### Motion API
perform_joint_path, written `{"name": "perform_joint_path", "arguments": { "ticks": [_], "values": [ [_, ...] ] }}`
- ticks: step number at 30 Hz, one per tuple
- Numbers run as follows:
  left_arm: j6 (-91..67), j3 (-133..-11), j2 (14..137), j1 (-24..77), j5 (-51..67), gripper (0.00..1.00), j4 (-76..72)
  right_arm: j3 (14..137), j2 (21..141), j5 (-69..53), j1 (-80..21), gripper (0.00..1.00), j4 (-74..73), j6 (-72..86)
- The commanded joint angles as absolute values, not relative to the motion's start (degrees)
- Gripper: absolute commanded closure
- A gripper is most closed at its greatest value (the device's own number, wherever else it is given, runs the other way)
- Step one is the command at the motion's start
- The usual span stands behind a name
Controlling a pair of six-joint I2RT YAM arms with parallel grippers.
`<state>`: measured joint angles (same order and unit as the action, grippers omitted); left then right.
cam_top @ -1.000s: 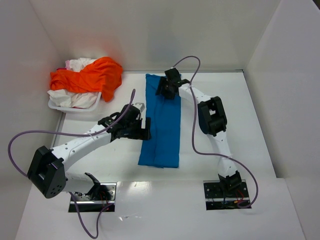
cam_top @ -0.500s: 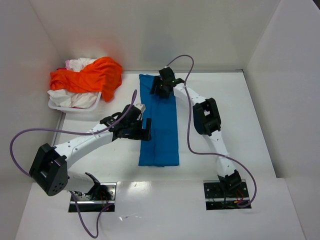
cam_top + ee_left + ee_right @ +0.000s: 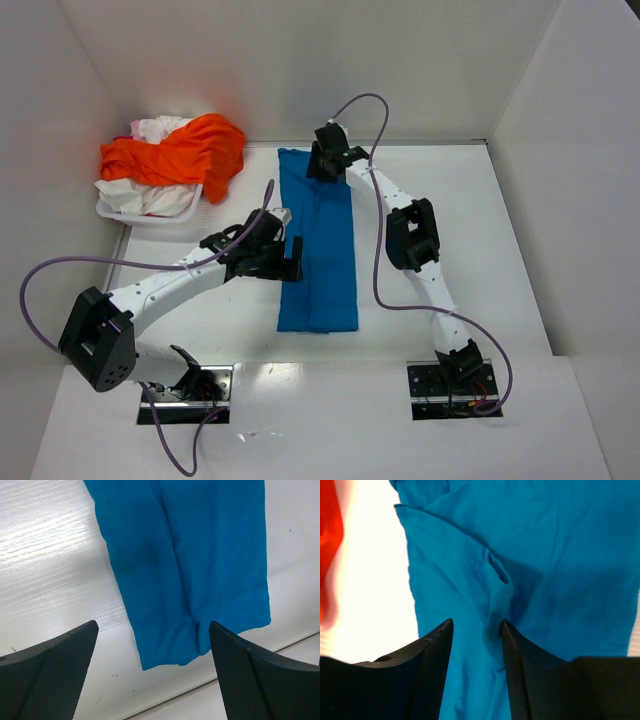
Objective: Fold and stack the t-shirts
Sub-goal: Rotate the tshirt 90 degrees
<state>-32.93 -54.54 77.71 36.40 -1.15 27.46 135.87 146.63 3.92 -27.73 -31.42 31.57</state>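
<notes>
A bright blue t-shirt (image 3: 320, 250), folded into a long narrow strip, lies flat mid-table. My right gripper (image 3: 322, 165) is down on its far end. In the right wrist view its jaws (image 3: 477, 622) stand part-way closed with a raised ridge of the blue t-shirt (image 3: 545, 555) between them and a gap still showing. My left gripper (image 3: 296, 258) hovers wide open at the strip's left edge, holding nothing. The left wrist view shows the gripper (image 3: 154, 625) above the near end of the blue cloth (image 3: 190, 555). An orange t-shirt (image 3: 185, 150) lies over white ones (image 3: 150, 195).
The orange and white shirts sit heaped in a white basket (image 3: 115, 212) at the far left corner. White walls close in the table at back, left and right. A sliver of orange cloth (image 3: 330, 530) shows at the right wrist view's left edge.
My right gripper has moved left and farther back onto the shirt's far end, and its jaws have narrowed. The strip's far end shifted slightly left. The left arm barely moved.
</notes>
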Motion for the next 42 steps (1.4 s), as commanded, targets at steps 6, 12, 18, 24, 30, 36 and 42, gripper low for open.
{"name": "perform_joint_path", "arguments": {
  "ticks": [6, 12, 18, 24, 30, 36, 42],
  "values": [
    [-31.6, -55.0, 77.8, 36.0, -0.4, 0.01, 27.0, 138.3, 150.5, 2.8, -28.3, 0.51, -33.0, 30.3],
    [-31.6, -54.5, 77.8, 36.0, -0.4, 0.01, 27.0, 137.7, 149.9, 0.4, -28.8, 0.51, -29.8, 30.8],
    [-31.6, -54.5, 78.3, 36.0, 0.2, 0.01, 26.5, 137.7, 148.2, -1.8, -30.0, 0.47, -26.5, 30.8],
    [-31.6, -54.5, 78.8, 36.0, 0.7, 0.01, 26.5, 137.7, 148.2, -4.0, -31.6, 0.45, -24.4, 30.8],
    [-31.6, -54.5, 78.3, 36.0, 0.7, 0.01, 26.5, 137.7, 149.3, -3.9, -33.7, 0.61, -25.0, 29.8],
    [-34.4, -54.5, 75.6, 36.0, -4.9, 0.01, 28.2, 137.7, 148.8, 4.5, -35.6, 0.80, -27.9, 27.3],
    [-40.6, -54.0, 62.3, 35.5, -17.0, 0.01, 30.1, 133.3, 145.8, 9.7, -36.1, 0.82, -26.6, 21.4]
  ]
}}
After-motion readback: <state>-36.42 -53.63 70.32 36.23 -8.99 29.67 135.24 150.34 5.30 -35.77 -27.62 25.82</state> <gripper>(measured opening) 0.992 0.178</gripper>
